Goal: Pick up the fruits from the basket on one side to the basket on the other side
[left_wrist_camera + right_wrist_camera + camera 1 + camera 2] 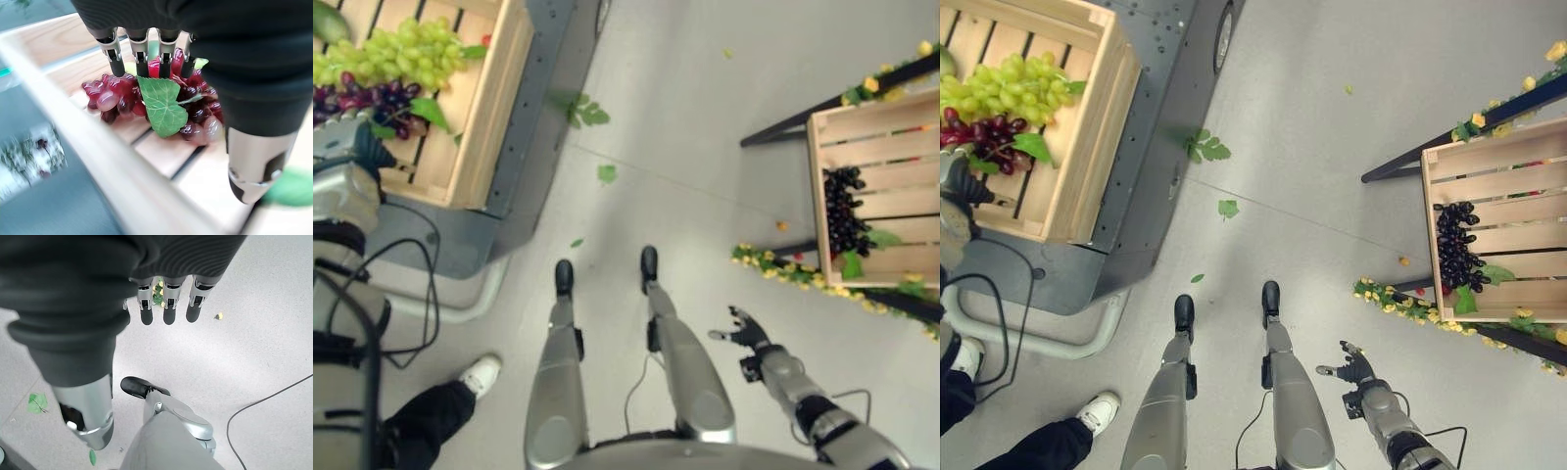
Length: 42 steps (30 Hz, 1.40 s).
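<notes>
A wooden crate (495,98) at the upper left holds a bunch of green grapes (406,49) and a bunch of red-purple grapes (377,98) with a green leaf. My left hand (357,139) reaches over the crate's near edge. In the left wrist view its fingers (141,58) are straight, with their tips at the top of the red-purple grapes (117,95) and the thumb apart from them. A second wooden crate (819,196) at the right holds dark grapes (842,211). My right hand (744,333) hangs low at the lower right, fingers (168,308) straight and holding nothing.
The left crate rests on a grey cart (524,147). The right crate sits on a dark stand trimmed with yellow flowers (803,274). Loose leaves (582,110) lie on the floor between them. A person's leg and white shoe (480,374) are at the lower left.
</notes>
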Available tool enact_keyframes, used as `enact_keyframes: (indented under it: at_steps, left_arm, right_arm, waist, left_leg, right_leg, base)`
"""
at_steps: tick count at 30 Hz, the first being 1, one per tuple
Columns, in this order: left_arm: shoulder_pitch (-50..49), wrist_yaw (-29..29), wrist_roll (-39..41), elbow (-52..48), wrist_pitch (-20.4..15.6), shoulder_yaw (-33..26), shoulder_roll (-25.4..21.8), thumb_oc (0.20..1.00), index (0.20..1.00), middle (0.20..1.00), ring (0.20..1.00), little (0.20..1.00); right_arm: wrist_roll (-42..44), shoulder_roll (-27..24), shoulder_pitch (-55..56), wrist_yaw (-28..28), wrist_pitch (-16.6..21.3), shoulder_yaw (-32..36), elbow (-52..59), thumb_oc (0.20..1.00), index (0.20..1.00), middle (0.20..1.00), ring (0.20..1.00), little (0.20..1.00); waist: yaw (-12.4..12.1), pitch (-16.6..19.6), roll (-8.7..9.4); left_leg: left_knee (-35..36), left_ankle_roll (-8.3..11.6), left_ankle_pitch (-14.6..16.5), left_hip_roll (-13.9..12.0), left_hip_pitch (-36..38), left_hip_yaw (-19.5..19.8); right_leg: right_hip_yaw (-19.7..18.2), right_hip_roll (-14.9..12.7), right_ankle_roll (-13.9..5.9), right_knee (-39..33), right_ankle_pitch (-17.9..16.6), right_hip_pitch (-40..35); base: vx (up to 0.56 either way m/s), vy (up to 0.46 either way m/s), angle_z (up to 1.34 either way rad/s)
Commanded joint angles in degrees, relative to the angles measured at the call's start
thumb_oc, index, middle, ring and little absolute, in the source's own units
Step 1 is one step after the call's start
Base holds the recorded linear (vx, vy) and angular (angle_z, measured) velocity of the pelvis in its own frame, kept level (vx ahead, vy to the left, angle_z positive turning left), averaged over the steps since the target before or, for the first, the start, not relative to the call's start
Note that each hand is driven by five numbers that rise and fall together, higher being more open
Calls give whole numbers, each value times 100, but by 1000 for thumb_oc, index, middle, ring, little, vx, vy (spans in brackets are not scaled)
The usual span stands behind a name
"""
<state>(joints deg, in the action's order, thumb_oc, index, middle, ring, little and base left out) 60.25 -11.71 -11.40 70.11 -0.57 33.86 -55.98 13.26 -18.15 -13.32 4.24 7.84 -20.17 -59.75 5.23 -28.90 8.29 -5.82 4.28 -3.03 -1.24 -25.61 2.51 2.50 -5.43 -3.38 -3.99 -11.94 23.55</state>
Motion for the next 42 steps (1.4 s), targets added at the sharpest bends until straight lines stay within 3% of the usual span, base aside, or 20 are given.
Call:
enact_keyframes:
  at_steps: [1, 8, 10, 11, 13, 16, 19, 21, 24, 28, 29, 34, 40, 41, 42]
  left_arm:
    - [-103, -208, 974, -205, -125, -639, -5, 1000, 1000, 1000, 1000, 1000]
    - [-858, -275, 1860, -1225, -335, -1483, 78, 1000, 1000, 1000, 1000, 1000]
    - [-1335, -249, 2473, -1861, -542, -1948, 216, 1000, 1000, 1000, 1000, 1000]
    - [-1630, -345, 2612, -2361, -648, -2181, 337, 1000, 1000, 1000, 1000, 1000]
    - [-1757, -376, 2707, -2577, -685, -2290, 394, 1000, 1000, 1000, 1000, 1000]
    - [-1951, -313, 2852, -2843, -823, -2273, 883, 1000, 1000, 1000, 1000, 1000]
    - [-1954, -333, 2858, -2957, -905, -2221, 1039, 1000, 1000, 1000, 1000, 1000]
    - [-2013, -358, 2982, -2966, -957, -2288, 1063, 1000, 1000, 1000, 1000, 1000]
    - [-2342, -298, 3123, -3124, -975, -2471, 1127, 1000, 1000, 1000, 1000, 1000]
    - [-2700, -87, 3406, -3188, -995, -2594, 1551, 1000, 1000, 1000, 1000, 1000]
    - [-2891, -19, 3667, -3320, -1036, -2674, 1729, 1000, 1000, 1000, 1000, 1000]
    - [-3056, 113, 3704, -3298, -1014, -2739, 1849, 1000, 1000, 1000, 1000, 1000]
    - [-2997, 152, 3893, -3256, -1049, -2665, 1933, 1000, 1000, 1000, 1000, 1000]
    - [-2986, 168, 4012, -3310, -1083, -2636, 2004, 1000, 1000, 1000, 1000, 1000]
    - [-2941, 190, 4078, -3320, -1081, -2587, 2044, 1000, 1000, 1000, 1000, 1000]
  right_arm:
    - [204, -175, 308, 54, -47, 214, -171, 1000, 1000, 1000, 1000, 1000]
    - [140, -200, 464, 42, -132, 519, -236, 1000, 1000, 1000, 1000, 1000]
    - [123, -197, 587, 47, -162, 696, -298, 1000, 1000, 1000, 1000, 1000]
    - [115, -185, 589, 62, -174, 787, -365, 1000, 1000, 1000, 1000, 1000]
    - [102, -188, 589, 68, -186, 805, -365, 1000, 1000, 1000, 1000, 1000]
    - [169, -196, 734, 108, -180, 938, -569, 1000, 1000, 1000, 1000, 1000]
    - [160, -249, 851, 124, -181, 1032, -755, 1000, 1000, 1000, 1000, 1000]
    - [96, -241, 860, 117, -211, 1029, -871, 1000, 1000, 1000, 1000, 1000]
    - [-51, -212, 861, 103, -279, 1023, -1004, 1000, 1000, 1000, 1000, 1000]
    - [-150, -260, 1038, 51, -356, 1131, -1278, 1000, 1000, 1000, 1000, 1000]
    - [-224, -313, 1026, 63, -401, 1188, -1353, 1000, 1000, 1000, 1000, 1000]
    - [-239, -376, 983, 72, -406, 1227, -1358, 1000, 1000, 1000, 1000, 1000]
    - [-184, -405, 877, 93, -412, 1180, -1289, 1000, 1000, 1000, 1000, 1000]
    - [-213, -468, 814, 76, -420, 1117, -1204, 1000, 1000, 1000, 1000, 1000]
    - [-224, -512, 775, 88, -422, 1119, -1190, 1000, 1000, 1000, 1000, 1000]
  waist:
    - [-115, 54, -227]
    - [-233, 99, -220]
    - [-284, 104, -227]
    - [-279, 68, -283]
    - [-261, 68, -315]
    - [-99, 113, -422]
    - [78, 178, -447]
    - [123, 182, -417]
    - [113, 232, -389]
    - [174, 547, -582]
    - [128, 614, -680]
    - [120, 822, -789]
    - [145, 1010, -963]
    - [127, 942, -1017]
    - [133, 892, -1000]
  left_leg:
    - [319, -402, -32, 466, 145, -118]
    - [167, -442, 105, 503, 479, -38]
    - [200, -479, 162, 520, 696, 24]
    - [269, -519, 150, 507, 839, 31]
    - [299, -522, 123, 485, 858, 42]
    - [416, -505, 113, 619, 1059, 305]
    - [468, -489, 87, 756, 1073, 453]
    - [421, -517, 129, 849, 1120, 483]
    - [439, -574, 189, 969, 1310, 528]
    - [531, -621, 394, 1209, 1630, 616]
    - [379, -584, 546, 1216, 1760, 566]
    - [106, -507, 822, 1197, 1974, 484]
    - [-107, -400, 907, 1121, 2065, 473]
    - [-1228, -179, 735, 1223, 1805, 400]
    - [-1700, 14, 509, 1317, 1599, 349]
  right_leg:
    - [-41, -131, -611, 595, 508, -200]
    - [79, -65, -579, 1022, 705, -380]
    - [142, -32, -643, 1516, 755, -319]
    - [93, -21, -721, 2144, 592, -61]
    - [52, 30, -746, 2308, 517, 68]
    - [-399, 395, -574, 1851, 821, 93]
    - [-701, 283, -531, 1051, 355, 423]
    - [-608, 267, -592, 880, 65, 689]
    - [-213, 419, -638, 894, -19, 792]
    - [-243, 414, -487, 628, 2, 364]
    - [-78, 387, -463, 760, 173, 99]
    - [28, 469, -224, 601, 406, -440]
    - [178, 544, -82, 379, 634, -845]
    - [215, 514, 24, 396, 743, -1043]
    - [248, 421, 63, 406, 755, -1102]
  base:
    - [26, 55, 7]
    - [10, 12, 6]
    - [-46, 66, 9]
    - [-60, 89, 16]
    - [-47, 48, 13]
    - [37, -14, 16]
    - [84, -12, 61]
    - [114, -27, 44]
    - [146, -64, -11]
    - [173, -37, -12]
    - [202, -49, 54]
    - [198, -59, 20]
    - [138, -99, 22]
    - [55, -57, 16]
    - [78, -94, 21]
